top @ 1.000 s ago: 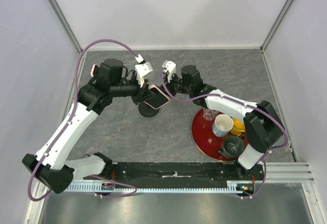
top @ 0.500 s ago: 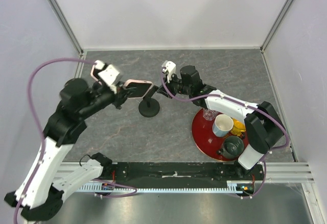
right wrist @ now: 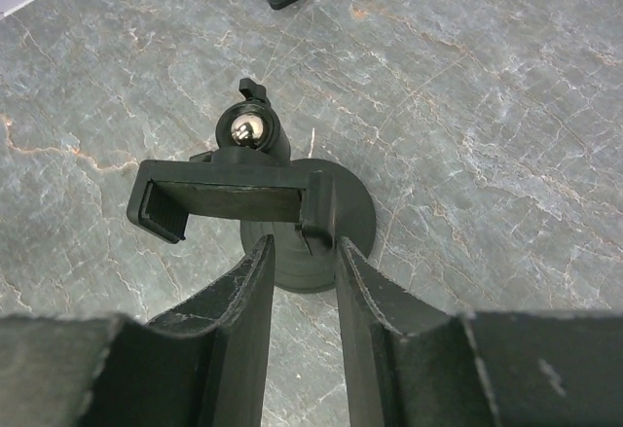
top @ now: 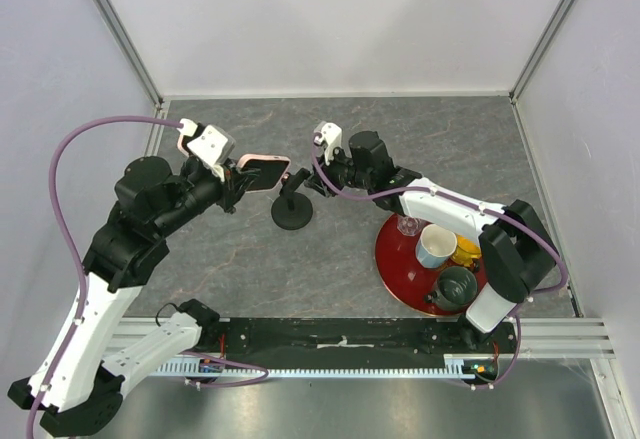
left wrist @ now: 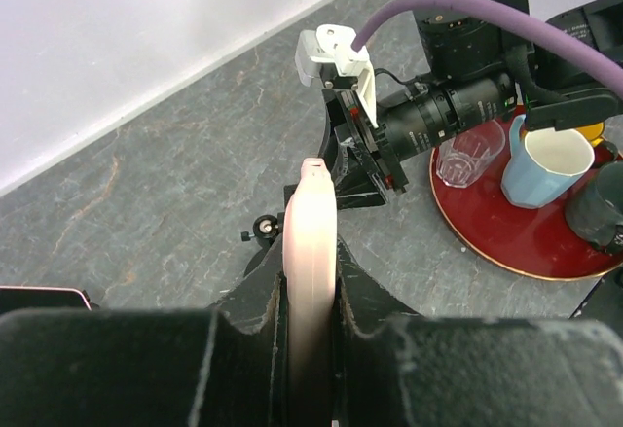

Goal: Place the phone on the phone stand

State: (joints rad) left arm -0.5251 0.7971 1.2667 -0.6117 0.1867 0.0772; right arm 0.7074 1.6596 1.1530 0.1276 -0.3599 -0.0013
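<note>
My left gripper [top: 240, 177] is shut on the phone [top: 264, 171], pink-edged with a dark face, and holds it in the air just left of the phone stand [top: 291, 211]. In the left wrist view the phone [left wrist: 310, 223] stands edge-on between my fingers [left wrist: 255, 301], with the stand's knob [left wrist: 261, 228] showing behind it. The stand is black, with a round base [right wrist: 355, 218], a ball joint and a flat cradle [right wrist: 229, 203] on top. My right gripper [right wrist: 298, 244] is slightly open, its fingers astride the cradle's right end piece. It also shows from above [top: 312, 183].
A red tray [top: 398, 257] at the right holds a glass [top: 408, 224], a light blue cup [top: 437, 244], a dark mug [top: 452, 287] and something yellow [top: 465, 247]. A second pink-edged dark slab [top: 184, 139] lies far left. The walls are close behind.
A second ago the phone was over the stand. My left arm has drawn it back to the left and turned it. The right gripper has stayed at the stand.
</note>
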